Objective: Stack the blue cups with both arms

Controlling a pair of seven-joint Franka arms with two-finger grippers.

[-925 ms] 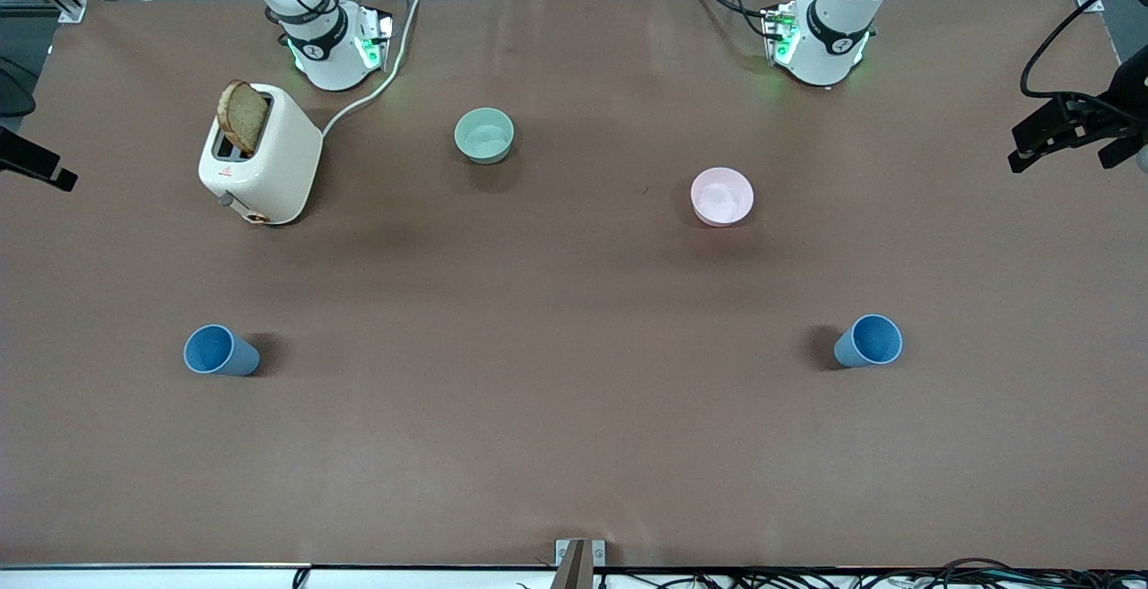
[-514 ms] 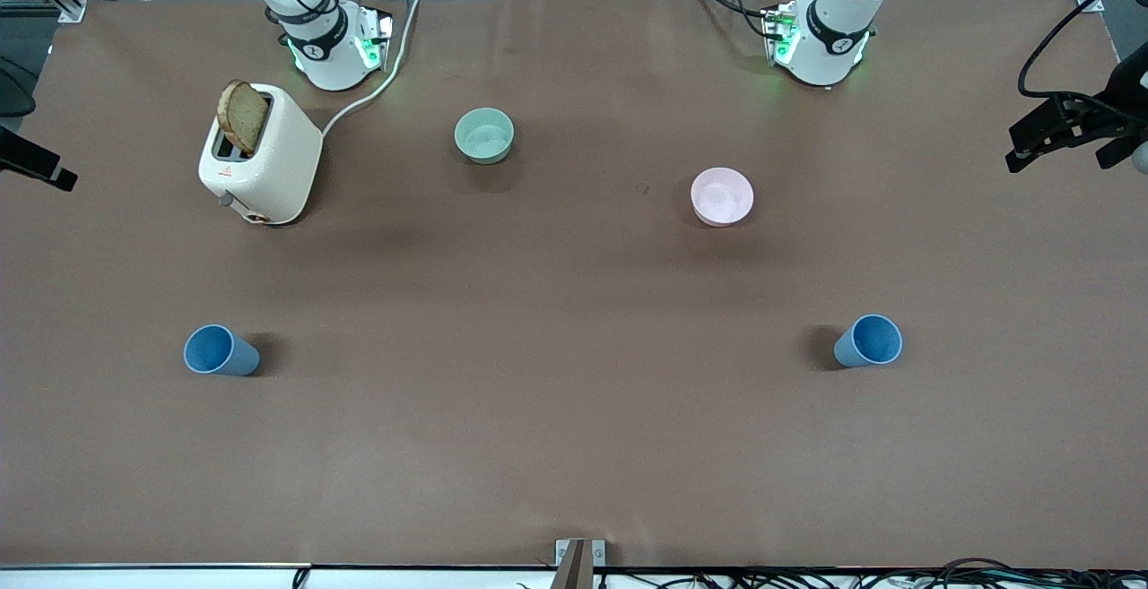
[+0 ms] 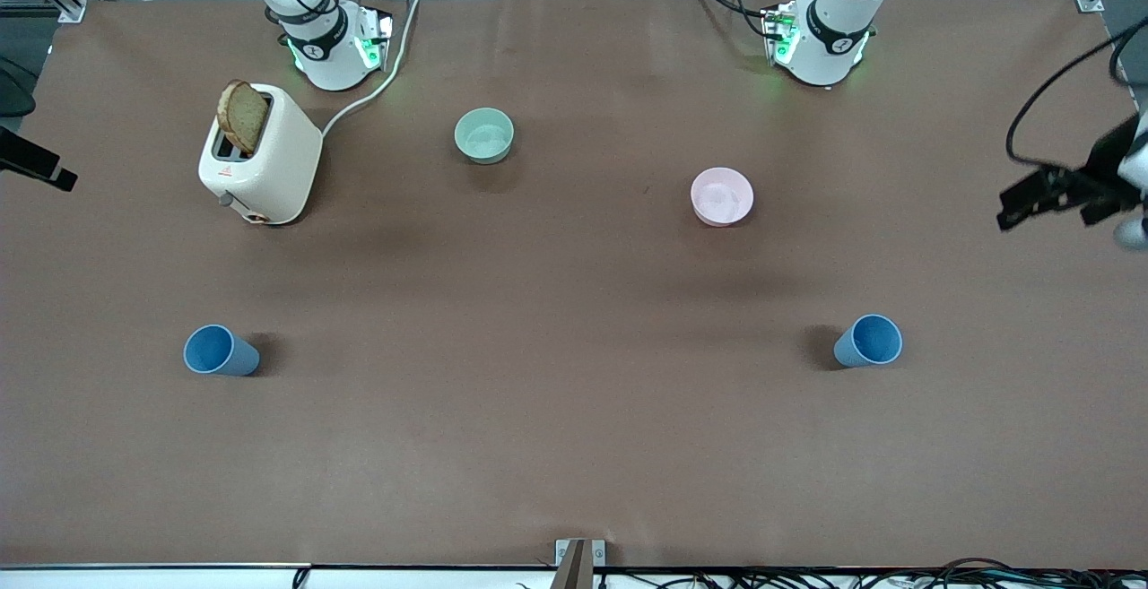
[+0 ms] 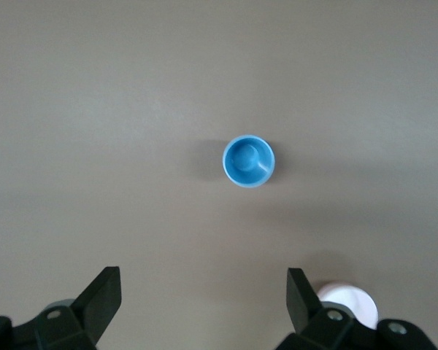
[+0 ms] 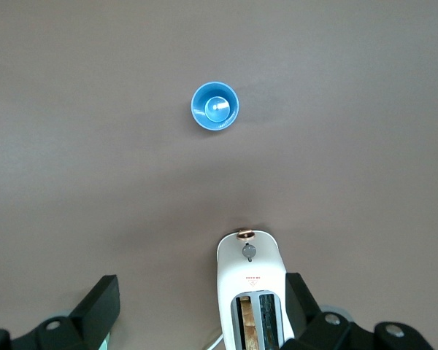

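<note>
Two blue cups stand upright and far apart on the brown table. One blue cup (image 3: 221, 351) is toward the right arm's end and shows in the right wrist view (image 5: 214, 106). The other cup (image 3: 868, 342) is toward the left arm's end and shows in the left wrist view (image 4: 248, 161). My left gripper (image 3: 1045, 190) (image 4: 202, 288) is open and empty, high over the table between the pink bowl and that cup. My right gripper (image 5: 201, 299) is open and empty, high over the toaster; only a black part (image 3: 36, 163) shows in the front view.
A white toaster (image 3: 260, 168) (image 5: 252, 292) with a bread slice (image 3: 242, 116) stands near the right arm's base. A mint-green bowl (image 3: 484, 134) and a pink bowl (image 3: 722, 196) (image 4: 347, 302) sit farther from the front camera than the cups.
My left gripper has shifted down the front view, closer to the cup at its end. The right arm and both cups have not moved.
</note>
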